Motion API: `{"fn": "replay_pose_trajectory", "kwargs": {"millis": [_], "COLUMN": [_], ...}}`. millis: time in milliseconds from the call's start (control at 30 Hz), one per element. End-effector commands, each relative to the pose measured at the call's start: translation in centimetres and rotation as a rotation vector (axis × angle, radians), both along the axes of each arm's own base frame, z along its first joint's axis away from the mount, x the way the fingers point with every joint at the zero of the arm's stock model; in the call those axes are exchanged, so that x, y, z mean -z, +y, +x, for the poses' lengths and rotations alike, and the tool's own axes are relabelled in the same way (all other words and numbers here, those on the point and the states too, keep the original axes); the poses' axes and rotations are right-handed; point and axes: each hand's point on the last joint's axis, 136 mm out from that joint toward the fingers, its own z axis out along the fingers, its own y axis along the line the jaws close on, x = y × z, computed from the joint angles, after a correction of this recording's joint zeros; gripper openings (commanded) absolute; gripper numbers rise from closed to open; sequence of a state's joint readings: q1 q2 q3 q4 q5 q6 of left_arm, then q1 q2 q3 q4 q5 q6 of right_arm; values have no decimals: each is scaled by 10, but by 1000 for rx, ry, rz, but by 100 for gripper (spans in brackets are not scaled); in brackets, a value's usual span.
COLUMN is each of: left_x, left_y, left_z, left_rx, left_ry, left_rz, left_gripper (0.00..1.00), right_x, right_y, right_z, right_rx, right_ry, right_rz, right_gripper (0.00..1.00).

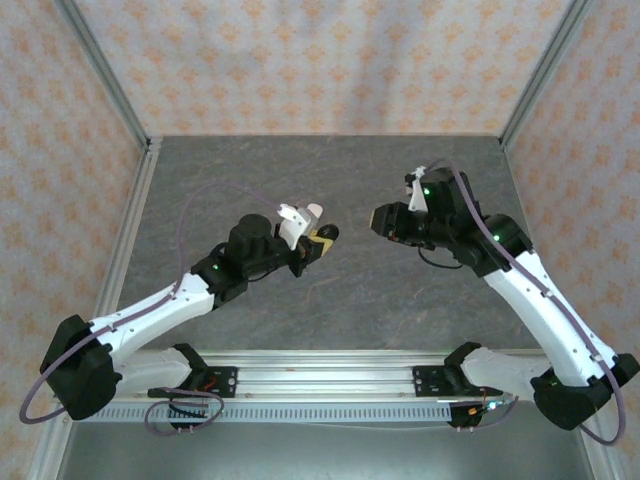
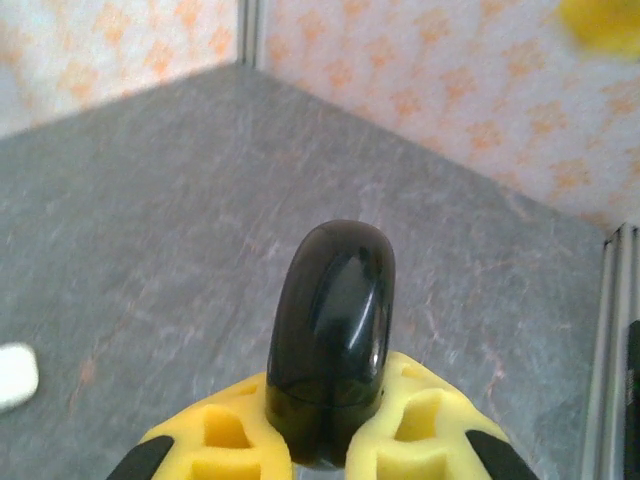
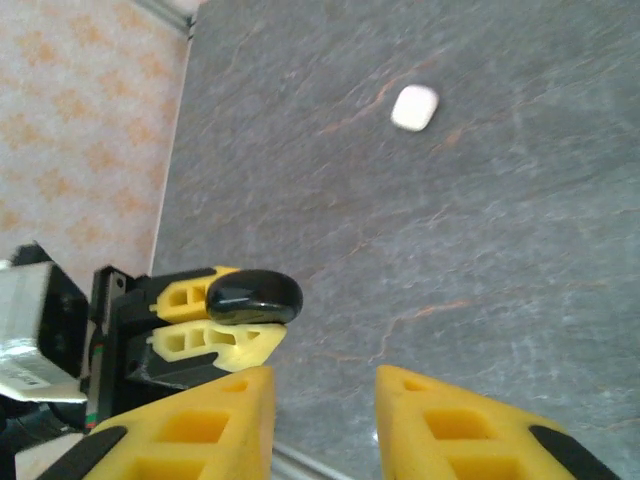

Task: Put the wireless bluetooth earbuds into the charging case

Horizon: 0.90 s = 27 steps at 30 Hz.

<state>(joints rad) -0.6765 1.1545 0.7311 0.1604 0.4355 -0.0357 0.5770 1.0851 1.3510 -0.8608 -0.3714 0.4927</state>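
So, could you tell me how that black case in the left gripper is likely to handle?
The black case looks glossy and rounded, so it may slip or twist in the left gripper. It seems a stiff shell, probably light; pinched at one end, it could pivot.

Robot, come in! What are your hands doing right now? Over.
Left hand shut on black case. Right hand open, empty. White case on table, apart from both. Nothing between the hands.

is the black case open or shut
Shut: the black case, clamped in the left gripper, is one smooth rounded shell, no lid raised.
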Motion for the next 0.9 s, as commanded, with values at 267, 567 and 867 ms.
{"fn": "replay_pose_trajectory", "kwargs": {"millis": [267,567,867], "left_x": [100,145,170], "left_y": [24,-16,-84], "left_z": [-18,-14,29], "left_rx": [-57,6,48], "left_ry": [274,446,520], "left_rz": [177,246,316], "left_gripper": [0,2,8], "right_x": [25,60,107], "right_y": [-51,-75,-98], "right_z": [7,15,21], "right_rx": [199,300,374], "right_ry": [-116,-140,-133], "right_rz": [-153,-261,-392], "right_gripper": [59,78,89]}}
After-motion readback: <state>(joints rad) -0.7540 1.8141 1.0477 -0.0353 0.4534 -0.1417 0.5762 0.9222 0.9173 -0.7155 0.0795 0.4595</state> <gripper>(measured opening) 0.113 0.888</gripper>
